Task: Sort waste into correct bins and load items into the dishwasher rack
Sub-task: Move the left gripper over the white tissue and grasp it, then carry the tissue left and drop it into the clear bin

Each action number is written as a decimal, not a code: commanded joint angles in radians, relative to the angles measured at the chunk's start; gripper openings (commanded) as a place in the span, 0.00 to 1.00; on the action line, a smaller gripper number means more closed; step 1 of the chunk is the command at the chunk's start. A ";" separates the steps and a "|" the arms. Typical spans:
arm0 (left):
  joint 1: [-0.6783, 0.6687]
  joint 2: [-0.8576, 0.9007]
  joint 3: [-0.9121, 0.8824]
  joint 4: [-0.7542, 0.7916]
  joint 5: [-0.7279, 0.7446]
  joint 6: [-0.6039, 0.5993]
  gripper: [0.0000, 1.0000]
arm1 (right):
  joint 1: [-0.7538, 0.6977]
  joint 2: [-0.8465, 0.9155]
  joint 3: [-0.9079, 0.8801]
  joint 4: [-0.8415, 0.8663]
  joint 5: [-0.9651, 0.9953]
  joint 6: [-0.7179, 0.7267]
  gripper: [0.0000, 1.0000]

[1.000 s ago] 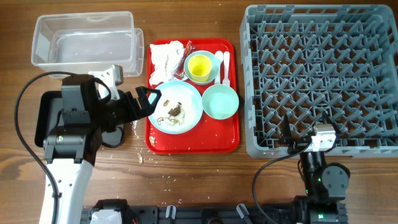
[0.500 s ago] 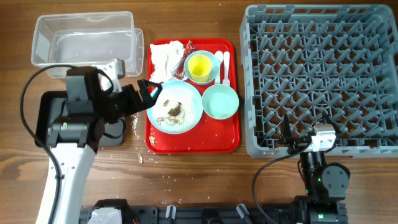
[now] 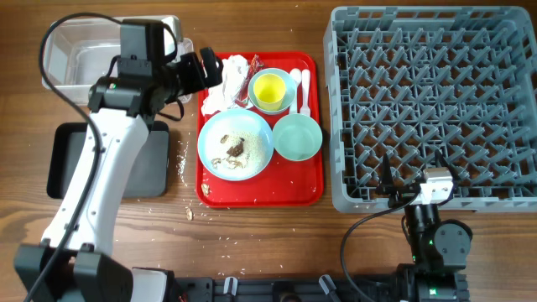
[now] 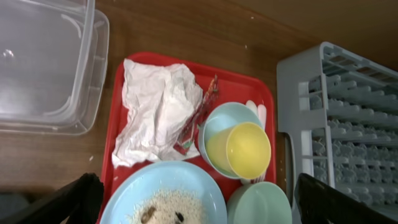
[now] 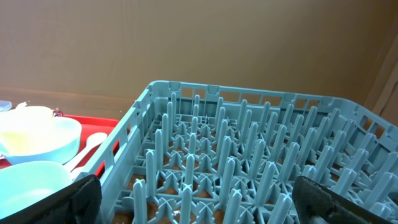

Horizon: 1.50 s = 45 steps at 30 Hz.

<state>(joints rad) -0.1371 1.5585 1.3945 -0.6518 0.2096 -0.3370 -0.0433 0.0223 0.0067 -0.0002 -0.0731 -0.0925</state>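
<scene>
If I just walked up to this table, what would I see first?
Probably the bright red tray in the middle, crowded with a crumb-covered blue plate, a yellow cup and a crumpled napkin. Next, the big grey rack on the right, and the left arm with open jaws by the napkin.

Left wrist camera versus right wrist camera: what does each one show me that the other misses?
Only the left wrist view shows the crumpled napkin, the red wrapper, the clear tub and the plate with food scraps. Only the right wrist view shows the whole far side of the dishwasher rack. Both show the red tray, the yellow cup sitting in the light blue bowl, the mint-green bowl and part of the rack.
</scene>
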 commanded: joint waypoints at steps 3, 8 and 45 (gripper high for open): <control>-0.005 0.153 0.019 0.163 -0.088 0.072 0.79 | -0.005 -0.002 -0.002 0.002 0.013 -0.010 1.00; -0.049 0.303 0.019 0.276 -0.164 0.077 0.68 | -0.005 -0.002 -0.002 0.002 0.013 -0.010 1.00; -0.119 0.536 0.018 0.293 -0.338 0.066 0.09 | -0.005 0.009 -0.002 0.002 0.013 -0.010 1.00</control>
<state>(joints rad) -0.2600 2.1002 1.3998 -0.3557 -0.1089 -0.2695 -0.0429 0.0223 0.0067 -0.0002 -0.0731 -0.0925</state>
